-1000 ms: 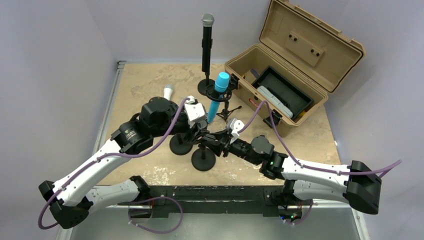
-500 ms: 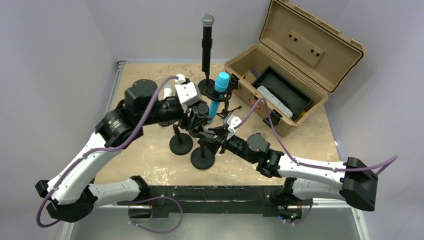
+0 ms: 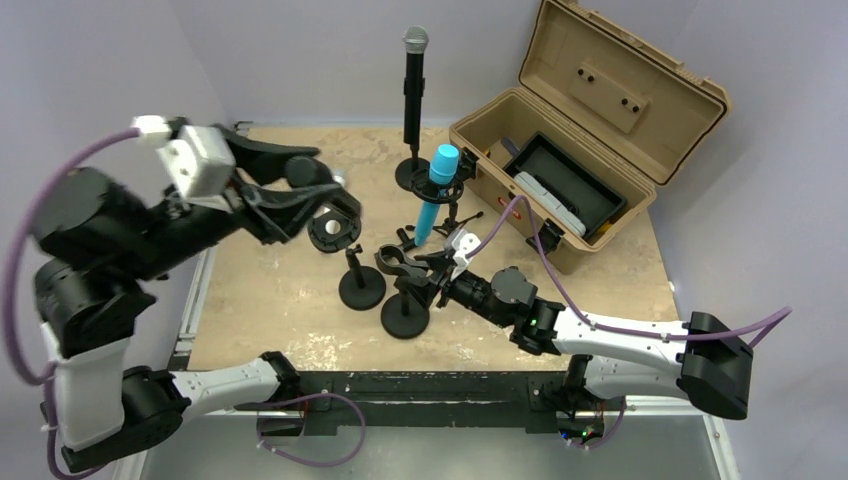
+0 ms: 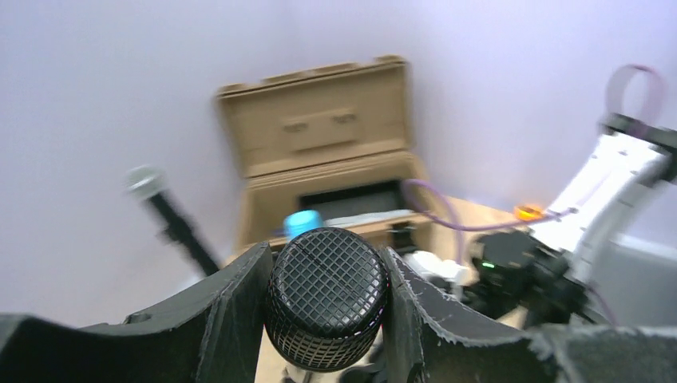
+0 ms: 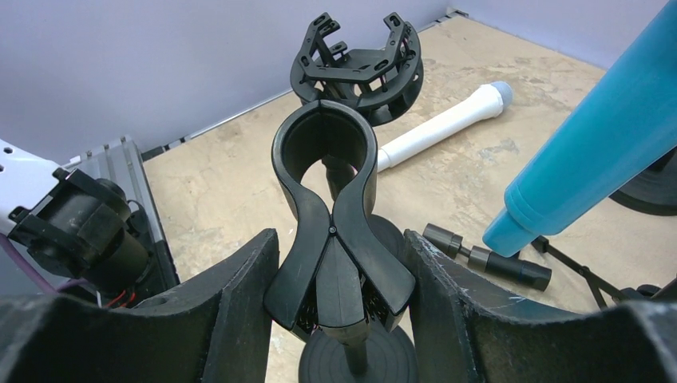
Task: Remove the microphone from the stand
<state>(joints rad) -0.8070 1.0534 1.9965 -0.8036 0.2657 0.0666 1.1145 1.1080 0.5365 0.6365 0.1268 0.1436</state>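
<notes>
The black microphone [image 4: 327, 307], with its mesh head towards the camera, sits clamped between the fingers of my left gripper [image 4: 326, 257]. That gripper [image 3: 325, 195] hangs high over the left of the table, well away from the stand. The stand's black spring clip [image 5: 323, 159] is empty and closed, on a thin post over a round base [image 3: 405, 322]. My right gripper [image 5: 339, 239] straddles the clip's two levers and is closed on them, with its fingers touching both sides. From above it shows low at mid-table [image 3: 408, 266].
A second black microphone [image 3: 414, 80] stands upright at the back. A blue microphone [image 3: 435, 195] leans in a tripod mount beside the open tan case [image 3: 580, 150]. A white microphone [image 5: 447, 124] lies on the table behind an empty ring mount [image 5: 355, 60].
My left arm has risen and swung up and left, carrying the black microphone away from the stand's clip. The right gripper's fingers have eased apart but still hold the clip levers.
</notes>
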